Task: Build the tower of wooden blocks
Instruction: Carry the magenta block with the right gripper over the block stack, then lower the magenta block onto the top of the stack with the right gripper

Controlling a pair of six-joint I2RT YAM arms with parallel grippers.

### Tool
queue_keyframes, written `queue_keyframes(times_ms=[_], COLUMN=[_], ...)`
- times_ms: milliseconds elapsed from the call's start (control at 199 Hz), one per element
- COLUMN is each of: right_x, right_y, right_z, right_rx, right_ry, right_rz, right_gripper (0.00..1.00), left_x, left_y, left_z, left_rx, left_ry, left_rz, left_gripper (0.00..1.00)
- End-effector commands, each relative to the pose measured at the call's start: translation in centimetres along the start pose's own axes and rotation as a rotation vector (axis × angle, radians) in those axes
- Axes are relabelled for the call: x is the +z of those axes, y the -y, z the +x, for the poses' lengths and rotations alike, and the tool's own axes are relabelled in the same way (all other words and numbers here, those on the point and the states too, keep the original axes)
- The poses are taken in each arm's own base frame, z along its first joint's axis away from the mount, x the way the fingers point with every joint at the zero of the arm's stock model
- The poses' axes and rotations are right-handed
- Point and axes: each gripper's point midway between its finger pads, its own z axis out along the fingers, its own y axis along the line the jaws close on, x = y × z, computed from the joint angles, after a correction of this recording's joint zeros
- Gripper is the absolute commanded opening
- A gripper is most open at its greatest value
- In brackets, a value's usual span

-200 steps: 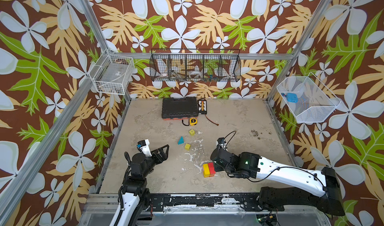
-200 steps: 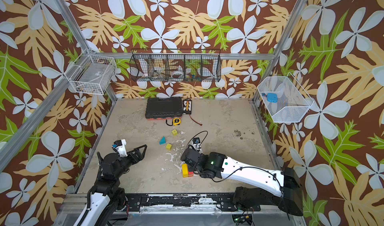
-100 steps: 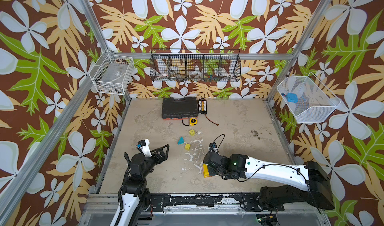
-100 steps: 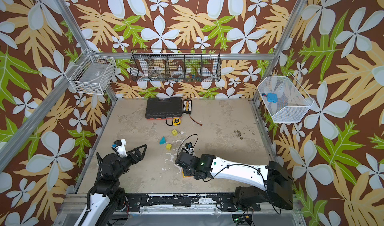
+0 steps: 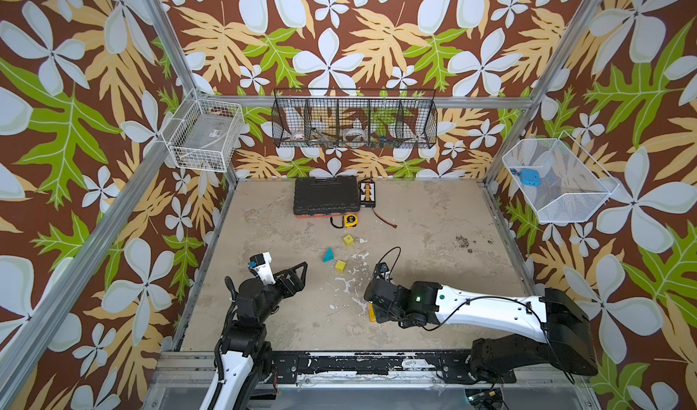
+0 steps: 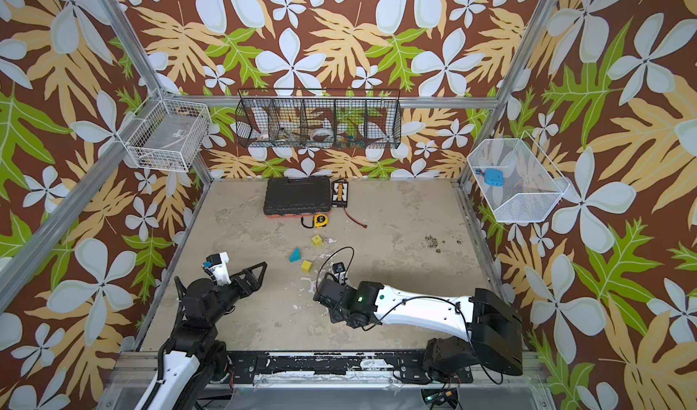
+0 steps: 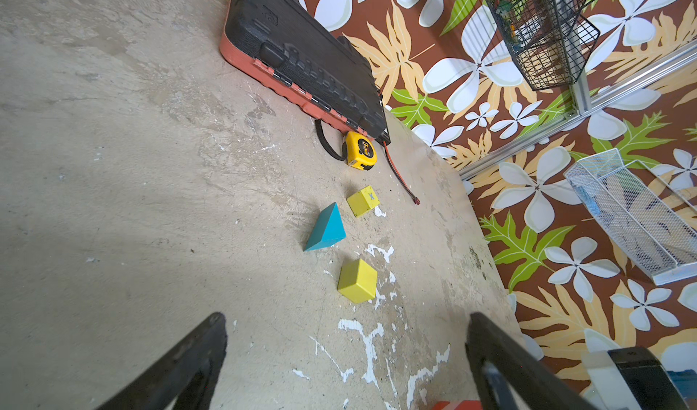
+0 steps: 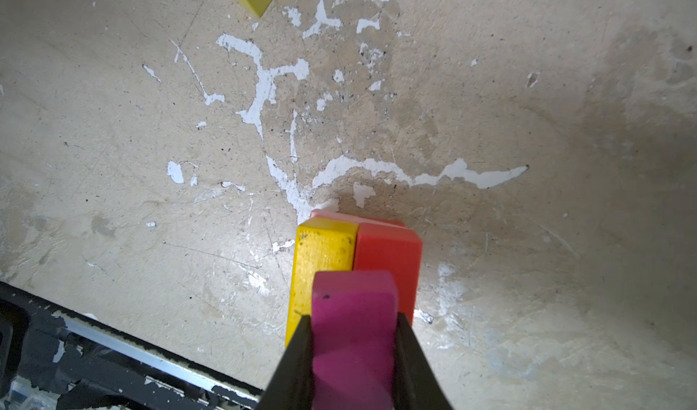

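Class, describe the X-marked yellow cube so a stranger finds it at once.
Find the black tool case at the back, a yellow tape measure at its front edge. Just in front sits the marked cube: it bears an X; the other yellow cube shows none.

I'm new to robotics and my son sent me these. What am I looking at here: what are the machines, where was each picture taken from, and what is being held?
Two robot arms stand at the front edge of a table, each ending in a two-fingered gripper. Both top views look down from overhead; the other two pictures come from cameras on the arms' wrists. The left gripper is open and empty. The right gripper is shut on a magenta block, over a yellow brick and a red brick lying side by side. Loose on the table lie a teal wedge, two yellow cubes, a tape measure and a black case.
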Motion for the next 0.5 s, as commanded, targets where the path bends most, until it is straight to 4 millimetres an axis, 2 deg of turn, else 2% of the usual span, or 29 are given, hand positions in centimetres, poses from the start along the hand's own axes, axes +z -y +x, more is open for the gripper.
queue_keyframes(times_ms=[0, 70, 377, 497], right_x=[0.03, 0.10, 0.67, 0.68], right_y=[0.05, 0.18, -0.16, -0.03], right_z=[-0.26, -0.32, -0.19, -0.24], right_rx=[0.004, 0.008, -0.003, -0.003], right_ry=[0.010, 0.010, -0.006, -0.005], right_rz=[0.016, 0.028, 0.037, 0.049], right_gripper=[0.05, 0.08, 0.09, 0.14], left_x=[-0.02, -0.01, 0.00, -0.02], left_y=[0.36, 0.33, 0.28, 0.34], left_z=[-0.38, -0.41, -0.30, -0.33], left_rx=[0.015, 0.014, 0.013, 0.014], left_ry=[0.015, 0.017, 0.014, 0.015], left_rz=[0.016, 0.015, 0.015, 0.017], left_gripper=[1.00, 1.00, 1.00, 1.00])
